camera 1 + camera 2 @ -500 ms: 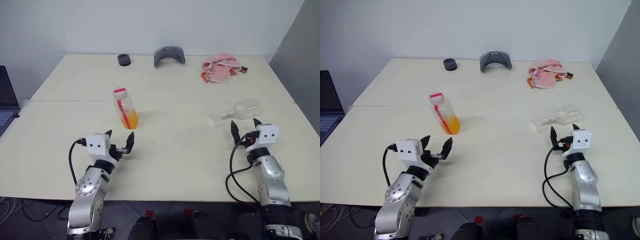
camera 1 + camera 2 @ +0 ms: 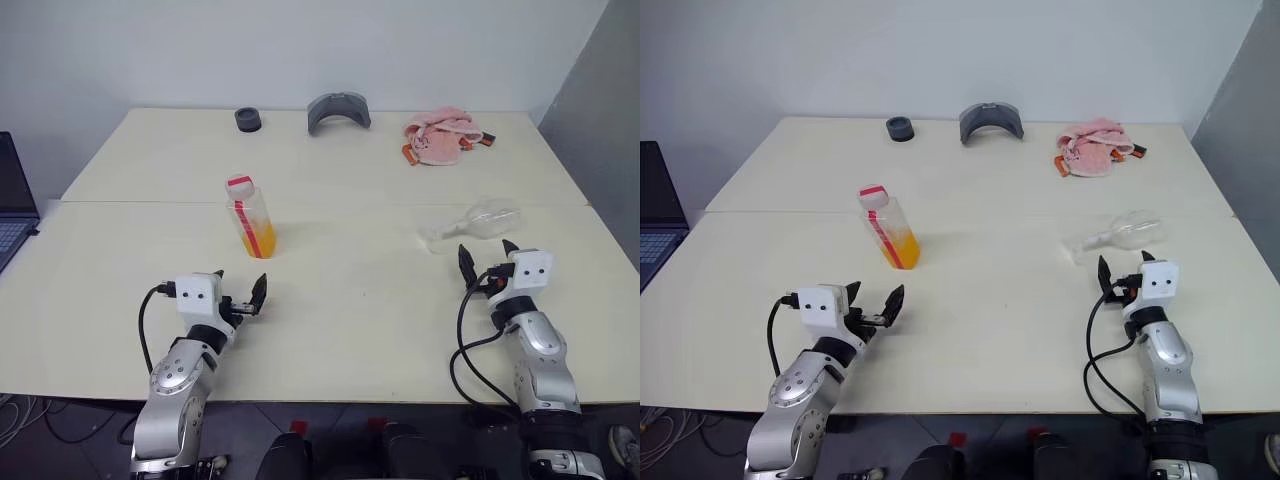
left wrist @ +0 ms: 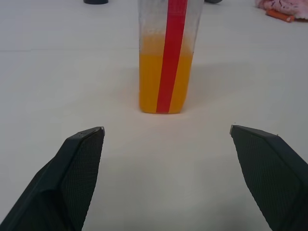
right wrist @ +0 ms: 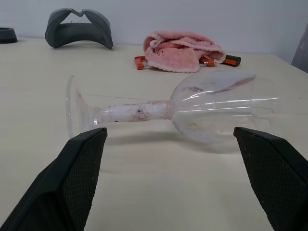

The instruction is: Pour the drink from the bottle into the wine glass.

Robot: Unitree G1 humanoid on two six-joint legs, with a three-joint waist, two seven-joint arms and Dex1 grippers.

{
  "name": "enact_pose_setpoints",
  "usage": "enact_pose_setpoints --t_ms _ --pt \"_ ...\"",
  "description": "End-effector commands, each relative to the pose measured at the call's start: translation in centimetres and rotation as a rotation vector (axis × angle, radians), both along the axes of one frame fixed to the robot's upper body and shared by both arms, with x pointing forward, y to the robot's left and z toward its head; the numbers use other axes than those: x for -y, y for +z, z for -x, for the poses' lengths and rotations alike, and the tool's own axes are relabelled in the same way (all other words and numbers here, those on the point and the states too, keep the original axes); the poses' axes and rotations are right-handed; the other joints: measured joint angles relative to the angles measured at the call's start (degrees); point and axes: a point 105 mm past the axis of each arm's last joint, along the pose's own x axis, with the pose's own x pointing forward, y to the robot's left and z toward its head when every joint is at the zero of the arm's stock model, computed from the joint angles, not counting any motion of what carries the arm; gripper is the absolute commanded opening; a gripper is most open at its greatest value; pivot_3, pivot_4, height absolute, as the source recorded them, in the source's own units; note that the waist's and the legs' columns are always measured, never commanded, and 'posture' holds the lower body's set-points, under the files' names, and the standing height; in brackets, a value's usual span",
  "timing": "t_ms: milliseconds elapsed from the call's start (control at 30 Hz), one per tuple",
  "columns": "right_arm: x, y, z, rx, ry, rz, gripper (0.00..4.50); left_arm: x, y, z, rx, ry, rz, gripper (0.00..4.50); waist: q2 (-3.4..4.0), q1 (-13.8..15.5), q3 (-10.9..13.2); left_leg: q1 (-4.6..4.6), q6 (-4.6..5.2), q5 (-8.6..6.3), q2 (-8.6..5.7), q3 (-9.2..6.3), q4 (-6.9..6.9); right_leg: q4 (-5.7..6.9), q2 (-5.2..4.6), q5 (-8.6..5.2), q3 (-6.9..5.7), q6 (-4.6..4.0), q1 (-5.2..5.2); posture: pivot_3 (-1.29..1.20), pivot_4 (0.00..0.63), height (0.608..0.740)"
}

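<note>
The bottle (image 2: 250,213) stands upright left of the table's middle, clear with a white cap and a red-and-white strip. The orange drink (image 3: 151,89) fills its lower part. My left gripper (image 2: 240,285) is open, a short way in front of the bottle and pointing at it, with nothing between its fingers. The wine glass (image 2: 475,222) lies on its side at the right, its foot toward the middle and its bowl (image 4: 224,108) toward the right edge. My right gripper (image 2: 487,258) stands open just in front of it, apart from it.
Along the far edge lie a black round object (image 2: 248,120), a grey curved piece (image 2: 338,110) and a pink cloth (image 2: 440,135) over an orange-handled tool. A laptop (image 2: 12,200) sits off the table's left edge. A seam runs across the table (image 2: 360,310) behind the bottle.
My left gripper has drawn back slightly toward the table's near edge. The bottle and the wine glass have stayed where they were, and the right gripper has moved down slightly.
</note>
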Motion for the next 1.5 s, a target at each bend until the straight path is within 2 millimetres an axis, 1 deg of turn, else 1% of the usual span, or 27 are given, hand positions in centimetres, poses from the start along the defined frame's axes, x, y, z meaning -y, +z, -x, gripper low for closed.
enact_pose_setpoints --t_ms 33,200,367,433,500,600,667,733,800,867,967,1133,1233,1400,1500 --pt "-0.2 1.3 0.2 0.045 0.016 0.012 4.5 -0.2 1.9 -0.2 0.062 0.021 -0.013 4.47 0.0 0.0 0.0 0.0 0.0 0.0 0.0 0.0 0.0 0.0 0.0 0.0 0.0 0.0 0.0 0.0 0.15 0.74" --pt "-0.1 1.4 0.3 0.048 0.016 0.012 4.5 -0.4 2.4 -0.3 0.081 0.014 0.053 4.47 0.0 0.0 0.0 0.0 0.0 0.0 0.0 0.0 0.0 0.0 0.0 0.0 0.0 0.0 0.0 0.0 0.15 0.74" --pt "-1.0 1.5 0.7 0.046 0.08 0.005 4.5 -0.4 2.8 -0.5 0.088 0.023 0.037 4.47 0.0 0.0 0.0 0.0 0.0 0.0 0.0 -0.01 0.0 0.0 -0.01 0.0 0.0 0.0 0.0 0.0 0.15 0.74" --pt "-1.8 1.6 1.1 0.043 0.14 0.007 4.5 -0.3 3.0 -0.6 0.094 0.029 0.01 4.47 0.0 0.0 0.0 0.0 0.0 0.0 0.0 -0.02 0.0 -0.01 -0.01 0.0 -0.01 0.0 0.01 0.0 0.15 0.74" --pt "-3.1 1.9 1.8 0.036 0.236 0.02 4.5 -0.2 3.2 -0.8 0.095 0.03 -0.002 4.47 0.0 0.0 0.0 0.0 0.0 0.0 -0.01 -0.05 0.0 -0.01 -0.01 0.0 -0.01 0.0 0.01 0.0 0.15 0.74" --pt "-5.5 2.7 3.3 0.016 0.417 0.043 4.5 0.2 3.6 -0.9 0.095 0.016 -0.011 4.47 0.0 0.0 0.0 -0.01 0.0 0.0 -0.02 -0.12 0.01 -0.01 -0.01 0.0 -0.02 0.0 0.01 0.0 0.15 0.74" --pt "-6.8 3.6 4.4 -0.012 0.546 0.034 4.5 0.4 4.0 -1.1 0.099 0.007 -0.008 4.47 0.0 0.0 0.0 -0.01 0.0 0.0 -0.02 -0.17 0.02 -0.01 -0.01 0.0 -0.05 0.0 0.03 0.0 0.15 0.74" --pt "-7.5 4.4 5.1 -0.038 0.635 0.04 4.5 0.6 4.6 -1.5 0.105 0.013 0.003 4.47 -0.01 0.0 0.0 -0.01 0.0 0.0 -0.01 -0.23 0.03 -0.05 -0.01 0.0 -0.11 0.0 0.07 0.0 0.15 0.74" --pt "-7.9 4.9 5.3 -0.053 0.682 0.058 4.5 0.7 5.2 -2.0 0.113 0.02 -0.007 4.47 -0.02 0.0 0.0 0.02 0.01 0.0 -0.03 -0.36 0.06 -0.09 0.01 0.0 -0.28 0.0 0.21 0.0 0.15 0.74" --pt "-8.2 5.3 5.3 -0.061 0.709 0.063 4.5 0.8 5.4 -2.4 0.111 0.033 -0.019 4.47 -0.03 0.1 0.0 0.02 0.01 0.0 -0.08 -0.51 0.08 -0.14 0.01 0.0 -0.68 0.0 0.31 0.0 0.15 0.74" --pt "-8.7 5.6 5.5 -0.074 0.748 0.063 4.5 0.8 6.0 -2.8 0.129 0.043 -0.028 4.47 -0.04 0.1 0.0 0.01 0.02 0.0 -0.11 -0.6 0.08 -0.16 0.01 0.0 -0.83 0.0 0.37 0.0 0.15 0.74" --pt "-9.3 6.1 5.5 -0.067 0.773 0.072 4.5 1.0 6.7 -3.6 0.138 0.031 0.039 4.47 -0.05 0.1 0.0 0.0 0.01 0.0 -0.12 -0.65 0.09 -0.17 0.0 0.0 -0.89 0.0 0.38 0.0 0.15 0.74" --pt "-9.4 6.1 5.4 -0.066 0.779 0.077 4.5 0.9 6.7 -4.0 0.126 0.037 0.008 4.47 -0.05 0.1 0.0 0.0 0.0 0.01 -0.13 -0.65 0.09 -0.17 0.0 -0.01 -0.9 0.0 0.39 0.0 0.15 0.74" --pt "-9.7 6.4 5.3 -0.061 0.8 0.091 4.5 1.1 6.9 -4.9 0.117 0.032 0.007 4.47 -0.06 0.1 0.0 0.0 0.0 0.01 -0.14 -0.67 0.1 -0.16 0.0 0.0 -0.92 0.0 0.39 0.0 0.15 0.74" --pt "-10.6 6.7 5.8 -0.074 0.879 0.095 4.5 1.4 6.9 -5.6 0.114 0.015 -0.022 4.47 -0.06 0.1 0.0 0.0 0.0 0.01 -0.14 -0.69 0.1 -0.17 0.0 -0.01 -0.95 0.0 0.4 0.0 0.15 0.74"
